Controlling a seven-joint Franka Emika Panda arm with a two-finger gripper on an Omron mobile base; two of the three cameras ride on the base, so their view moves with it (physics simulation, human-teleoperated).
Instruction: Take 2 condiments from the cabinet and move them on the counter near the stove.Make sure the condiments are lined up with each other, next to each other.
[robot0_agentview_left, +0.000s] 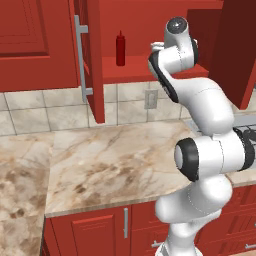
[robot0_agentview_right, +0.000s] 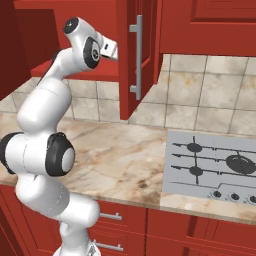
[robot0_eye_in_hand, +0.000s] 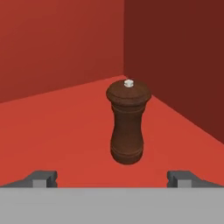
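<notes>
While the fingers (robot0_eye_in_hand: 112, 178) stand spread, the unlabelled brown shaker (robot0_eye_in_hand: 127, 122) sits upright on the cabinet shelf (robot0_eye_in_hand: 52, 131).

Both base views flank the arm facing the open cabinet (robot0_agentview_left: 95, 60); the hand view looks close along its shelf (robot0_eye_in_hand: 65, 131).

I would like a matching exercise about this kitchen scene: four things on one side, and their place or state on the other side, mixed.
Things:
1. red squeeze bottle
2. pepper mill
3. stove
4. gripper

Places or states:
A. set into the counter
B. open, empty
C. upright on the cabinet shelf, left of the arm
D. upright on the shelf, ahead of the fingertips

Pairs: 1-C, 2-D, 3-A, 4-B
</notes>
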